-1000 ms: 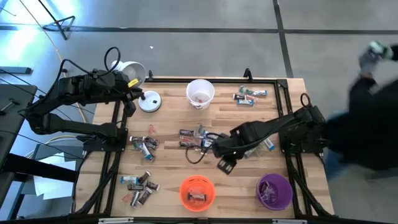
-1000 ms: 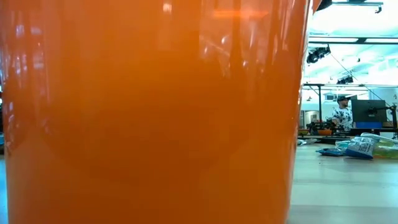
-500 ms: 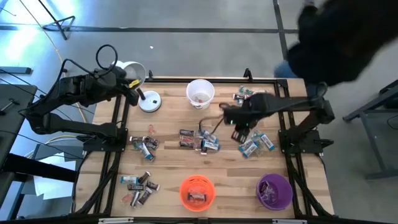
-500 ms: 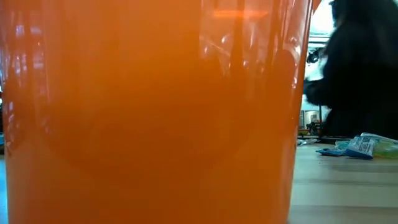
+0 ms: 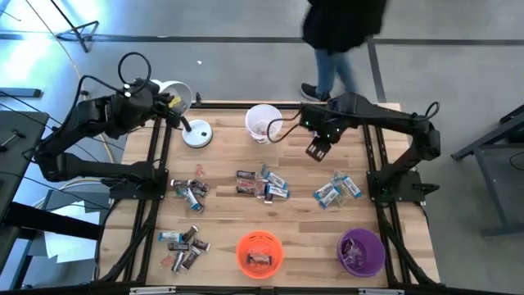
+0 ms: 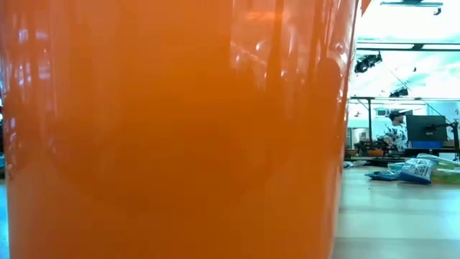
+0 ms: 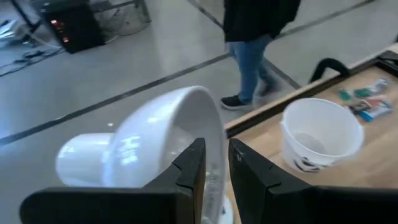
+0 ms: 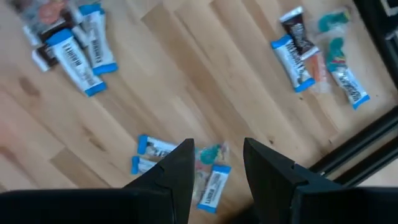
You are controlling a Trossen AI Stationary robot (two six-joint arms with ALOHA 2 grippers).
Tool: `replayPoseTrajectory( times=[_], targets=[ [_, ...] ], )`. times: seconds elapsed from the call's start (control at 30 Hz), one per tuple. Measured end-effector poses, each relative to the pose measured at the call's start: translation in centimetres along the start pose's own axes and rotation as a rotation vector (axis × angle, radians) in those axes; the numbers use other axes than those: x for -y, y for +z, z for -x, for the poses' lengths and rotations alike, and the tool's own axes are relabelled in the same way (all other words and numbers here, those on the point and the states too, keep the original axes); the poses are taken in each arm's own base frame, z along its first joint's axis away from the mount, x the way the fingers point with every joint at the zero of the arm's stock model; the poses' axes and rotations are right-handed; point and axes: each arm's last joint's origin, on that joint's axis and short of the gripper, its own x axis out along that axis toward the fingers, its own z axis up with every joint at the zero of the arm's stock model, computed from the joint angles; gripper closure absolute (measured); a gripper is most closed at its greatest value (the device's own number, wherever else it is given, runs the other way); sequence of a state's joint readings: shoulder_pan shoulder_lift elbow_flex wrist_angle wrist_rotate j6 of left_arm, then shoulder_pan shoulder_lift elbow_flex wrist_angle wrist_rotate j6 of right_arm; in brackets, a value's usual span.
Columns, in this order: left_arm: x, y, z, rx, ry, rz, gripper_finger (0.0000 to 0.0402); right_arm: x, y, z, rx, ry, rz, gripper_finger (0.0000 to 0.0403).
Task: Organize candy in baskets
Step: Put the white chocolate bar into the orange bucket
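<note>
Three baskets stand on the wooden table: white at the far edge, orange and purple at the near edge. Candy lies in loose groups at the centre, left, near left and right. My right gripper hangs open and empty above the table, right of the white basket, pointing down. At the far left corner my left gripper is shut on the white lamp's shade. The orange basket fills the low view. My left gripper has the rim of the lamp's cone shade between its two fingers, one finger inside the shade's mouth and one outside. The fingers come slanting down from the table's left side. The lamp stands on its round base.
A person in dark top and jeans walks on the floor just past the table's far edge. Black frame rails run along the table's left and right sides. Bare wood lies between the candy groups.
My right gripper has swung from near the table's centre toward the far edge and risen, staying open and empty. My left wrist has rolled at the lamp, which has not moved. The person has walked from right to left behind the table.
</note>
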State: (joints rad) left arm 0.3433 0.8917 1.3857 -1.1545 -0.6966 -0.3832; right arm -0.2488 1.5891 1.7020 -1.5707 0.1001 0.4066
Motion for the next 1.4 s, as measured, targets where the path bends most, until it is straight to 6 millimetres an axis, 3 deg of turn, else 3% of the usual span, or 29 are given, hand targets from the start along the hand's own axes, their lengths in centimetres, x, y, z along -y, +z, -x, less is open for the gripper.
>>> replayPoseTrajectory(
  times=[0.43, 0.77, 0.93, 1.03, 1.17, 1.4],
  targets=[
    [-1.7, 0.4, -1.0, -0.021, 0.145, 0.011, 0.0346, 5.5, 1.5, -0.9, -0.034, -0.013, -0.105, 0.0270],
    [-2.5, 0.5, -1.3, -0.032, 0.210, 0.020, 0.0346, 8.7, 0.0, -7.7, -0.288, -0.006, -0.110, 0.0270],
    [-2.7, 0.5, -1.4, -0.034, 0.227, 0.022, 0.0346, 10.2, -0.1, -9.4, -0.286, -0.014, -0.045, 0.0270],
    [-2.8, 0.6, -1.4, -0.028, 0.226, 0.024, 0.0346, 11.1, 0.1, -9.5, -0.265, -0.033, -0.013, 0.0270],
    [-2.5, 1.0, -1.5, -0.001, 0.162, 0.052, 0.0346, 12.0, 0.4, -8.9, -0.243, -0.002, -0.095, 0.0270],
    [-2.1, 1.5, -1.5, 0.024, 0.048, 0.089, 0.0346, 12.2, 0.9, -7.5, -0.203, 0.018, -0.106, 0.0270]
  ],
)
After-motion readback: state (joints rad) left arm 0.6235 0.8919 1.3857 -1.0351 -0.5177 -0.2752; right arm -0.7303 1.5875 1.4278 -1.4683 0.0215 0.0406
